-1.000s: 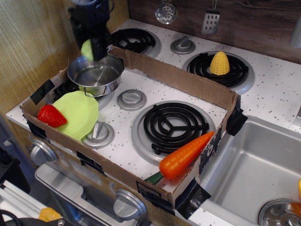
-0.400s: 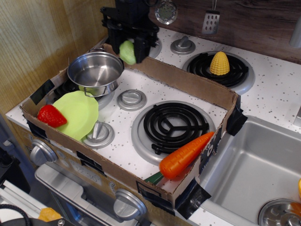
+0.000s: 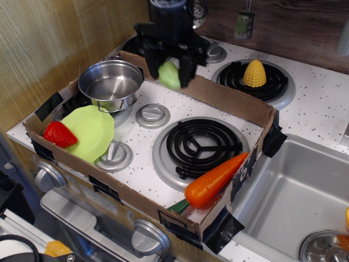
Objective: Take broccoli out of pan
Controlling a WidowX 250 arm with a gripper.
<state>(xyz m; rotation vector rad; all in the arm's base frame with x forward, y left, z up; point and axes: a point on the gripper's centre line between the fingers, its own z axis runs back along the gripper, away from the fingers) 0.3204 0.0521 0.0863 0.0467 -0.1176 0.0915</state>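
Observation:
My black gripper (image 3: 170,68) is shut on the pale green broccoli (image 3: 170,76) and holds it in the air above the back cardboard wall, to the right of the pan. The pan (image 3: 110,84), a shiny steel pot with deep sides, stands empty on the front left burner inside the cardboard box. The broccoli is well clear of the pan's rim.
A cardboard box wall (image 3: 218,98) frames the stove. A lime-green plate (image 3: 90,131) with a red strawberry (image 3: 59,134) lies front left. An orange carrot (image 3: 214,180) leans on the front right wall. A yellow corn cob (image 3: 254,73) sits on the back right burner. A sink (image 3: 294,202) is at right.
The gripper carried the broccoli from just over the pan to the right and slightly toward the middle of the stove. The pan stays put, empty.

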